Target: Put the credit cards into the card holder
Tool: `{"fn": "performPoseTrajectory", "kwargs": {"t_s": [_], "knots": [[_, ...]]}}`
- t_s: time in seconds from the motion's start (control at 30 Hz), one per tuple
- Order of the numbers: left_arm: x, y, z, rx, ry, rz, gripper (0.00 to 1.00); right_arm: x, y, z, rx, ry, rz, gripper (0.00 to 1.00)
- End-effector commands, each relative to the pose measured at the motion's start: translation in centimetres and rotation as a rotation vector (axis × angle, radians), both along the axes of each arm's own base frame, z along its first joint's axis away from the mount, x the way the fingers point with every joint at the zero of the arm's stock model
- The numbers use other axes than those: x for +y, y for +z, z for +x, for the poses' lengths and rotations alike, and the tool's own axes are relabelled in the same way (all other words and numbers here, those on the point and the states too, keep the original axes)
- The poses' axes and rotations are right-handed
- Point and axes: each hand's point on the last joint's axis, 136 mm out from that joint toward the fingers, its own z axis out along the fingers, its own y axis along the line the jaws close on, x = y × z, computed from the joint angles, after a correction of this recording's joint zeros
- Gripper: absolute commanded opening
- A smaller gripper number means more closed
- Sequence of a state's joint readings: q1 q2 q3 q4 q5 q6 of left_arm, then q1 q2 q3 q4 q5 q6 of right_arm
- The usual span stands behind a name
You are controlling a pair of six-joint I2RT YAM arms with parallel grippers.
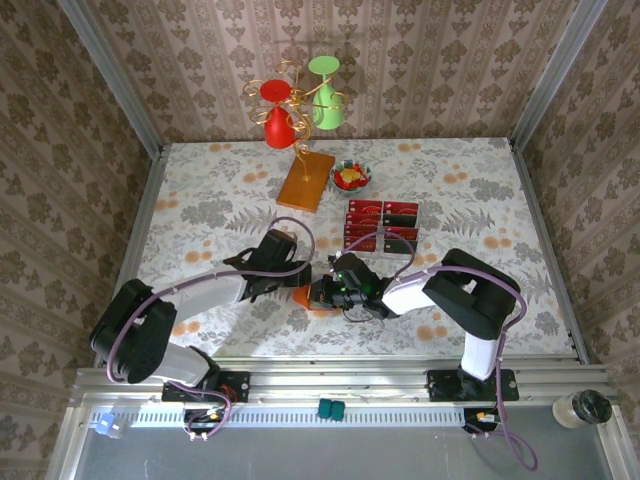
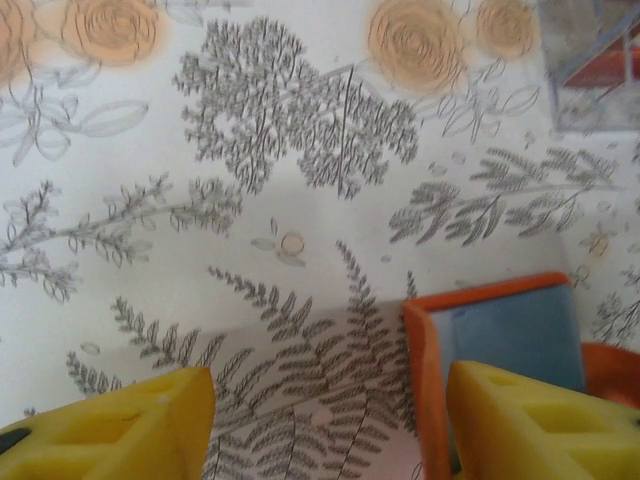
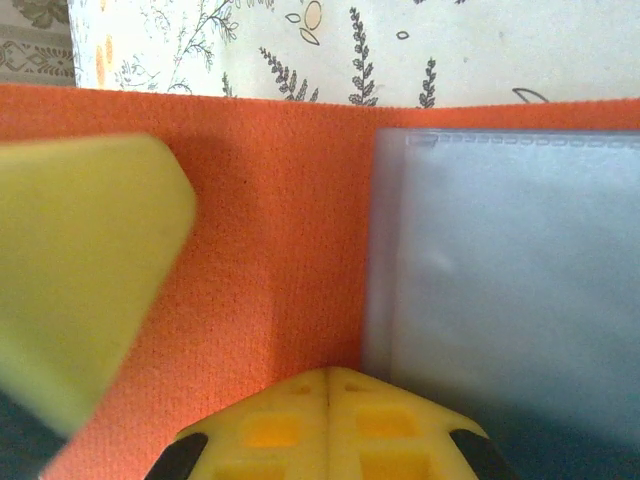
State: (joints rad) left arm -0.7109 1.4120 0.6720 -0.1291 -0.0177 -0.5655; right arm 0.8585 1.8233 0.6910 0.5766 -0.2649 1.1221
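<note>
The card holder (image 1: 312, 298), a small orange wallet, lies open on the flowered cloth between my two grippers. In the left wrist view its orange rim and grey-blue panel (image 2: 500, 335) sit at the lower right. My left gripper (image 2: 330, 435) is open; its right finger (image 2: 540, 425) is over the holder's panel and its left finger is over bare cloth. My right gripper (image 3: 330, 378) is shut, tips together against the holder's orange inside (image 3: 270, 230), beside the clear pocket (image 3: 510, 290). The credit cards (image 1: 381, 222), red and dark, lie in rows farther back.
A flat orange-brown board (image 1: 306, 180) and a small bowl of sweets (image 1: 351, 177) lie behind the cards. A wire stand with red and green glasses (image 1: 300, 100) rises at the back. A lidded cup (image 1: 582, 408) stands off the table, near right.
</note>
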Motion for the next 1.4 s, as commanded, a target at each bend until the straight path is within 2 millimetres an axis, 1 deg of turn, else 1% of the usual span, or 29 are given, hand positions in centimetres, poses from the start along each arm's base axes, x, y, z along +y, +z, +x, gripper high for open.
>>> {"fn": "performPoseTrajectory", "kwargs": {"t_s": [0.0, 0.23, 0.37, 0.5, 0.63, 0.8, 0.97, 1.17, 1.3, 1.37], "knots": [[0.9, -0.8, -1.0, 0.03, 0.015, 0.007, 0.6, -0.6, -1.2, -0.5, 0.014, -0.018, -0.035, 0.0], [3.3, -2.4, -1.7, 0.04, 0.057, 0.101, 0.57, -0.8, -1.4, -0.6, 0.021, -0.032, -0.034, 0.0], [3.9, -3.2, -1.6, 0.044, 0.061, 0.152, 0.53, -0.9, -1.5, -0.9, 0.027, -0.035, -0.031, 0.0], [4.2, -4.1, -1.5, 0.062, 0.052, 0.198, 0.49, -0.9, -1.0, -1.1, 0.021, -0.038, -0.023, 0.0], [4.5, -4.8, -1.4, 0.07, 0.038, 0.244, 0.46, -0.6, 0.2, -0.9, 0.003, -0.037, -0.008, 0.0], [4.3, -4.7, -1.0, 0.062, 0.021, 0.268, 0.46, -0.2, 2.1, -0.5, -0.036, -0.008, -0.022, 0.0], [4.0, -4.6, -0.7, 0.057, 0.013, 0.27, 0.46, 0.6, 2.8, -0.4, -0.052, 0.041, -0.036, 0.0], [3.9, -4.5, -0.7, 0.053, 0.007, 0.268, 0.45, 2.4, 2.5, -0.7, -0.033, 0.108, -0.02, 0.0], [3.8, -4.3, -0.6, 0.052, 0.006, 0.265, 0.45, 3.0, 1.3, -1.0, -0.014, 0.123, -0.038, 0.0], [3.7, -4.2, -0.5, 0.049, 0.008, 0.264, 0.45, 2.8, 0.5, -1.1, -0.004, 0.116, -0.05, 0.0]]}}
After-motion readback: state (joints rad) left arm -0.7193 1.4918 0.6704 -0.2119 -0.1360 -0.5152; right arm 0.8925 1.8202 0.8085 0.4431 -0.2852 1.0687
